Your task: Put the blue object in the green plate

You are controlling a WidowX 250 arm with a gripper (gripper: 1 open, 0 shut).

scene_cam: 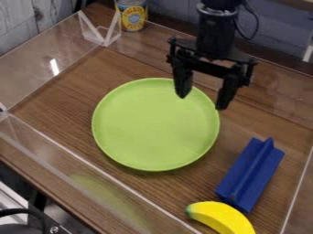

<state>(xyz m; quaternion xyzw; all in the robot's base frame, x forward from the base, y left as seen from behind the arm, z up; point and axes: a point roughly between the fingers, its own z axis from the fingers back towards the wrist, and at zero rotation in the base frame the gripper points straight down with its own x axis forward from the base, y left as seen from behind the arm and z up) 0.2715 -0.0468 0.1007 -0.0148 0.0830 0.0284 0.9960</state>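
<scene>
Camera view, and the green plate (156,124) sits mid-frame on the bench (73,91), round, lime, with a shallow raised rim, and nothing lying in it. My pincer (206,95) hangs over the plate's upper right edge, pointing down, its dark fingers spread wide apart with nothing between them.

Lower right, the blue object (251,173) lies on the wood, well clear of the plate's rim: a long royal-blue block with lengthwise ridges, angled so its far end points up toward the right edge. Just below its near end, touching or nearly so, a yellow banana (221,219) curves along the bottom of the frame. I cannot tell whether the two actually meet.

Bench surface is dark wood grain, matte. Clear acrylic walls (25,146) box it in along the left and bottom left, catching glare. Upper left, a clear triangular stand (101,30) sits at the back, and beside it a yellow-labelled can (131,15). Between my pincer and the blue block there is only bare wood.
</scene>
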